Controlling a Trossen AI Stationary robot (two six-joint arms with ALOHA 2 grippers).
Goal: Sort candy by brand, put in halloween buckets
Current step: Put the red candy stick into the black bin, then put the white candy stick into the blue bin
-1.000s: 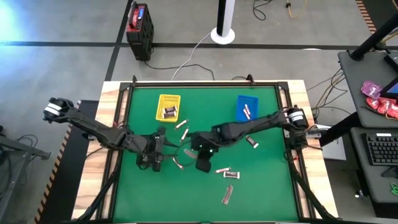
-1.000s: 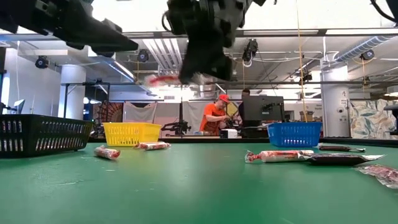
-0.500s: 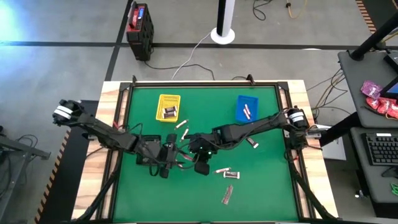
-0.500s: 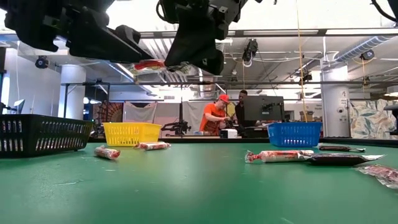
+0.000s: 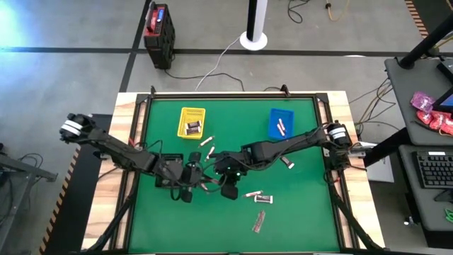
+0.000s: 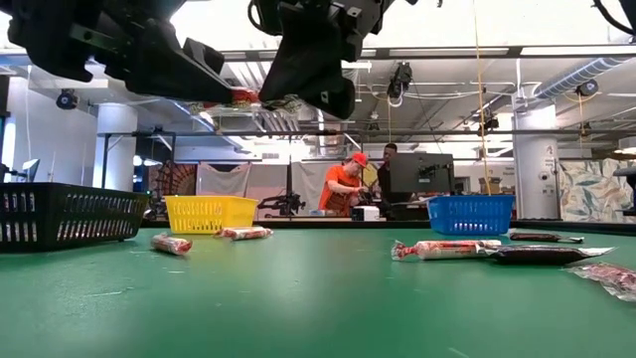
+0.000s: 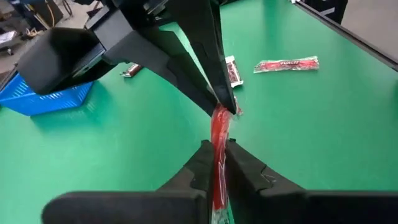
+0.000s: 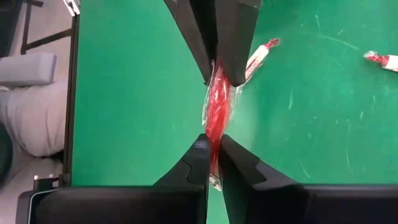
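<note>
Wrist views: left hand [image 7: 214,163] just snapped shut on red candy [image 7: 219,127] that right hand [image 8: 213,151] still grips; both pinch it mid-air above surface [image 5: 297,205]. Handover underway, bucket next.

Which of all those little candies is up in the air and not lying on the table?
The red-wrapped candy, pinched at one end by the left hand and at the other by the right hand. The others lie on the table or in bins.
</note>
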